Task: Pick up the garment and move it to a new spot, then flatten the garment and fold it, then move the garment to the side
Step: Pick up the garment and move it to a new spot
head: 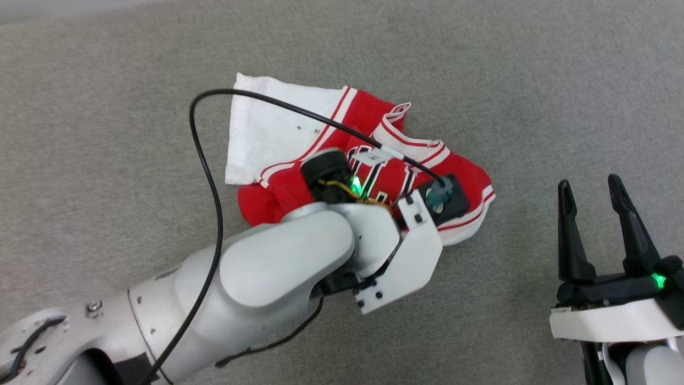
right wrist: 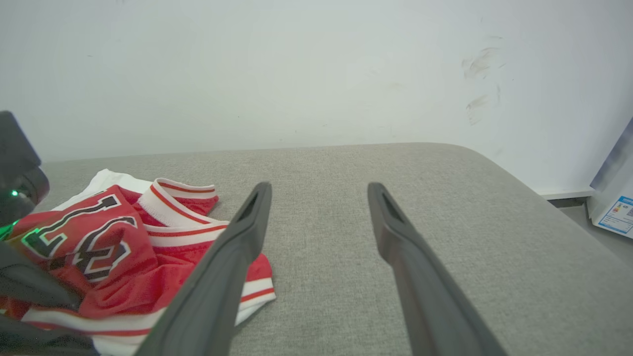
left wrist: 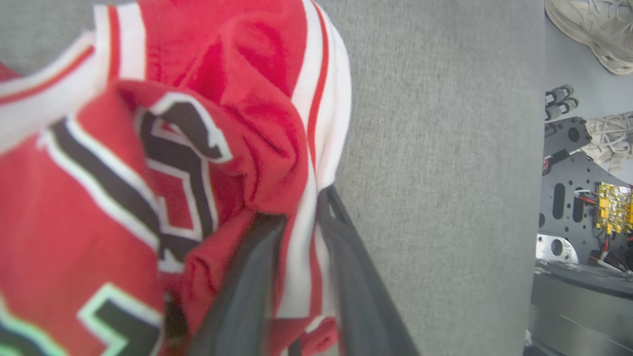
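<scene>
The garment (head: 368, 109), a red jersey with white sleeves and striped trim, lies crumpled on the grey padded surface (head: 507, 80). My left arm reaches over it, and its wrist (head: 422, 224) covers the jersey's near right edge. In the left wrist view, my left gripper (left wrist: 302, 217) is opening its two dark fingers, releasing a white-and-red striped edge of the garment (left wrist: 74, 222). My right gripper (head: 589, 184) stands open to the right of the jersey, holding nothing. In the right wrist view, the right gripper (right wrist: 319, 190) points over bare surface, with the garment (right wrist: 113, 277) at the lower left.
A black cable (head: 206, 176) loops from my left arm over the jersey's white sleeve. The surface ends at a rounded edge before a white wall (right wrist: 316, 69). A person's pale shoes (left wrist: 588, 29) and dark robot hardware (left wrist: 573, 198) lie beyond the surface's edge. A box (right wrist: 618, 207) stands on the floor.
</scene>
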`<state>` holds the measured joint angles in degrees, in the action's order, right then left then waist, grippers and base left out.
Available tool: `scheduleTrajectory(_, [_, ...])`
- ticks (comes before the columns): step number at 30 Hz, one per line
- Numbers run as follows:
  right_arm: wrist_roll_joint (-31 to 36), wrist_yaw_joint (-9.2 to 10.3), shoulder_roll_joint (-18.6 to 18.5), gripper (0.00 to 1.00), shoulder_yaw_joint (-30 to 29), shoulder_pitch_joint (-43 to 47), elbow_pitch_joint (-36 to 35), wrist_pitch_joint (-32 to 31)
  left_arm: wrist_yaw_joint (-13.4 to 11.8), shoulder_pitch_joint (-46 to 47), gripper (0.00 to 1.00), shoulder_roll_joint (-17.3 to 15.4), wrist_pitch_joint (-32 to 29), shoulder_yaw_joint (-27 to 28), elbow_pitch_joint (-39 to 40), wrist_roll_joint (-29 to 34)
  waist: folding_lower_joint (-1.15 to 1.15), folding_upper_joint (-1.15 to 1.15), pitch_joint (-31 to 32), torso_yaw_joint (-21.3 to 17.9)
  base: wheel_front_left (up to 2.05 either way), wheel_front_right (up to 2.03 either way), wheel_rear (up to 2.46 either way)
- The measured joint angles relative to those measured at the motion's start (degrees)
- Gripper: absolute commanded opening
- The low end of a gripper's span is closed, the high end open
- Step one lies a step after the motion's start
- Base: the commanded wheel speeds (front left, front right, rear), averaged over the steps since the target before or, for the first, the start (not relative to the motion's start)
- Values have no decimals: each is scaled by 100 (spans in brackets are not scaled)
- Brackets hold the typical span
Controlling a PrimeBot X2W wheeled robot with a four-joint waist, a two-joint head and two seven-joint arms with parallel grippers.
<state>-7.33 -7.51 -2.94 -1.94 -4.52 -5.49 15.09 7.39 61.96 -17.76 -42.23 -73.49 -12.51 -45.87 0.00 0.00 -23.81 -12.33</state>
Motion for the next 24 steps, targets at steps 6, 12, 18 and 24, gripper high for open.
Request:
scheduleTrajectory(6, [112, 0, 0, 100, -74, 254, 47, 0, 0, 288, 100, 107, 1752, 181, -81, 27, 0, 0, 416, 183, 0, 0, 0])
scheduleTrajectory(12, [238, 0, 1, 100, -169, 485, 51, 0, -430, 186, 100, 132, 3435, 668, -253, 519, 0, 0, 868, 485, 0, 0, 0])
scheduleTrajectory(18, [311, 0, 1, 100, -368, 571, 35, 0, -1412, -375, 100, 1, 5050, 1095, -442, 1045, 0, 0, 1126, 851, 0, 0, 0])
scheduleTrajectory(24, [319, 0, 1, 100, -497, 625, 32, 0, -2475, -1185, 100, -175, 5707, 1794, -401, 1244, 0, 0, 1293, 1091, 0, 0, 0])
